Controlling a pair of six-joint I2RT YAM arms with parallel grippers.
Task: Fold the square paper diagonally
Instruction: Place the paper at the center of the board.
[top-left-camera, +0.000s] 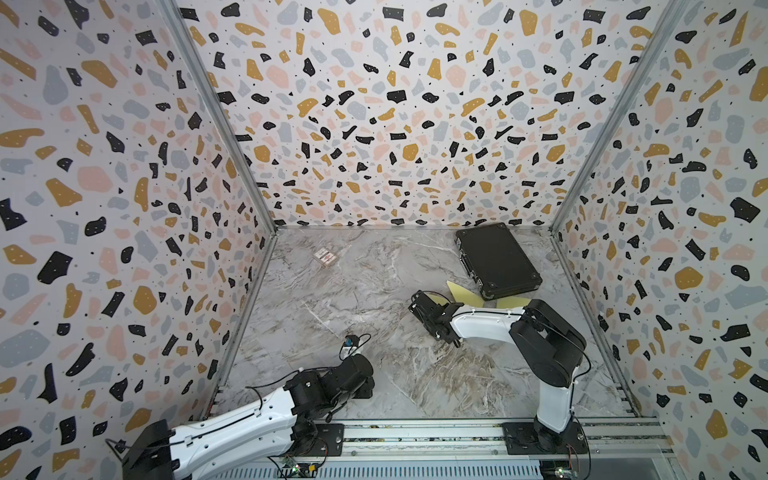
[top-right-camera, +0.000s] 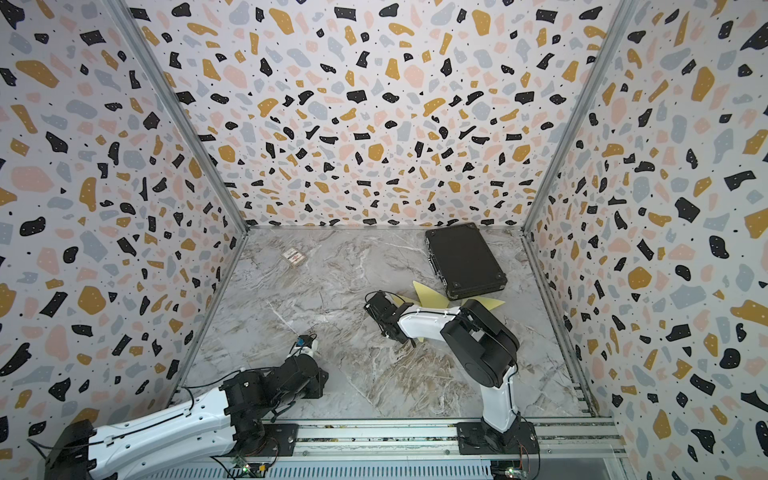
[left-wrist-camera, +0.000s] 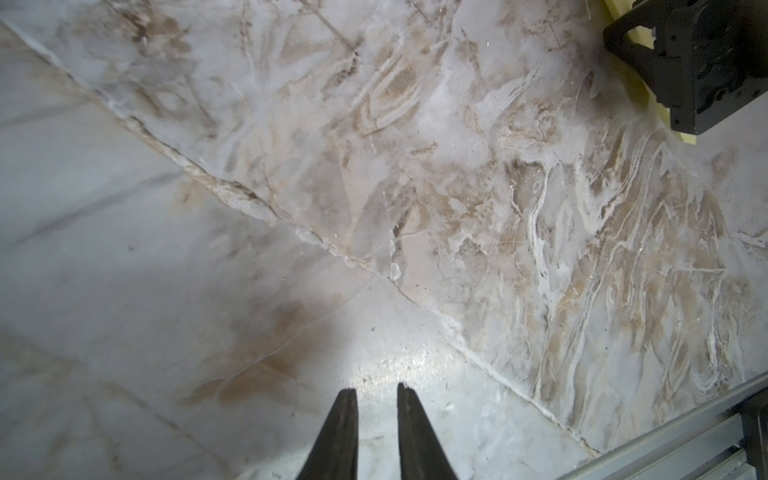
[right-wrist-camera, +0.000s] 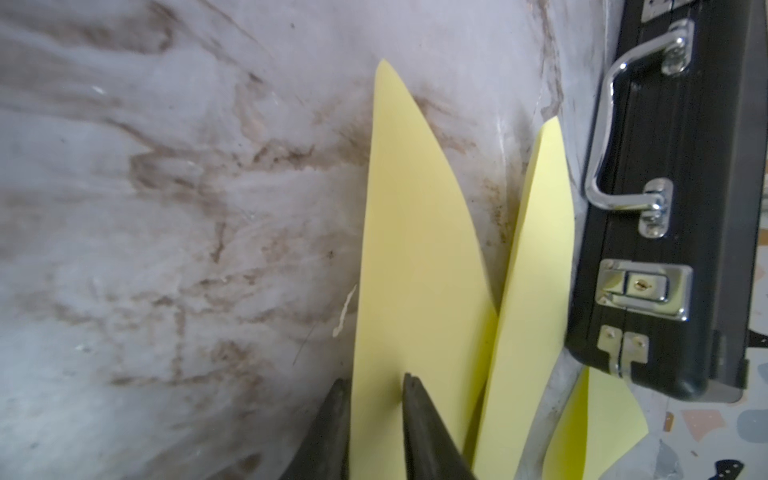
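The yellow square paper (top-left-camera: 459, 291) (top-right-camera: 428, 296) lies by the near left corner of the black case, mostly hidden under my right arm. In the right wrist view the paper (right-wrist-camera: 415, 249) stands up in curved flaps, and one flap runs between the fingers of my right gripper (right-wrist-camera: 374, 384). Those jaws stand apart, with the sheet filling the view between them. From above, the right gripper (top-left-camera: 434, 313) hangs low over the paper's left part. My left gripper (left-wrist-camera: 376, 390) is open over bare marble, near the front left (top-left-camera: 365, 388), far from the paper.
A black case (top-left-camera: 498, 262) (right-wrist-camera: 673, 208) with chrome handle and latches lies at the back right, its corner over the paper. A small card box (top-left-camera: 325, 257) sits at the back left. Patterned walls enclose three sides; a metal rail (top-left-camera: 415, 436) runs along the front.
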